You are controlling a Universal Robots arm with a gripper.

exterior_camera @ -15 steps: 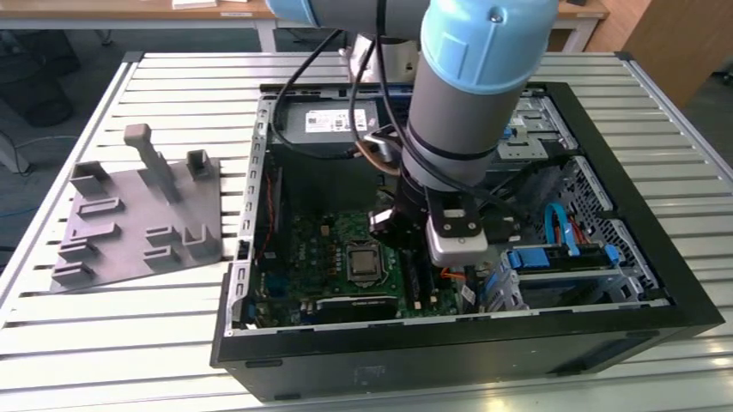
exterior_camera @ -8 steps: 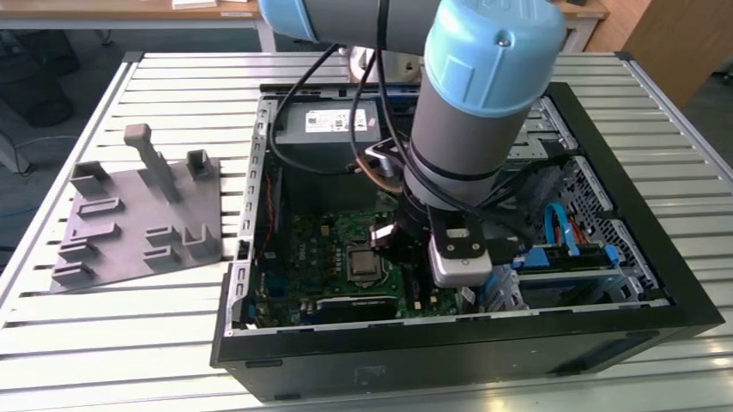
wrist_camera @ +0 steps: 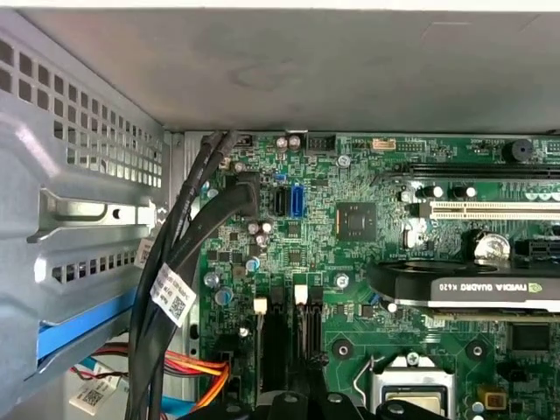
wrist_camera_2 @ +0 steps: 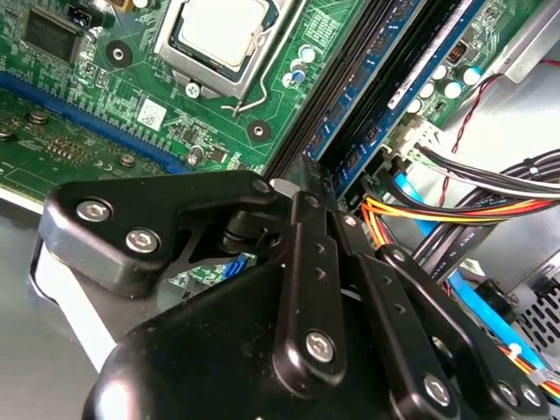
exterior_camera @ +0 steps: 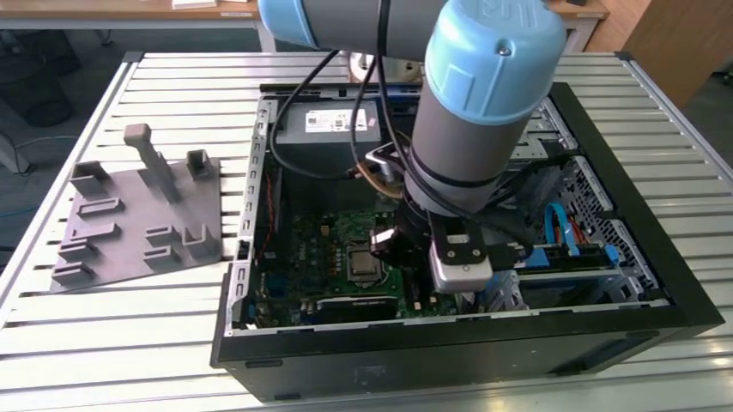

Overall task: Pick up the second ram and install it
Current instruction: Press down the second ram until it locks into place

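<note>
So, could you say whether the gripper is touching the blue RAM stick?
Cannot tell: in the second wrist view the gripper covers the RAM stick's end, hiding any contact.

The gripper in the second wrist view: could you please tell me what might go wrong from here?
1. The gripper sits low over the black memory slots; a slight misalignment could load a slot edge or the motherboard.
2. The orange and yellow cables run close beside its linkage and might snag.
3. The processor socket lies near, so a sideways slip could hit it.

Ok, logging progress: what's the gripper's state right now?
Gripper: closed, fingers together over the black memory slots of the green motherboard; whether it holds anything cannot be told.
</note>
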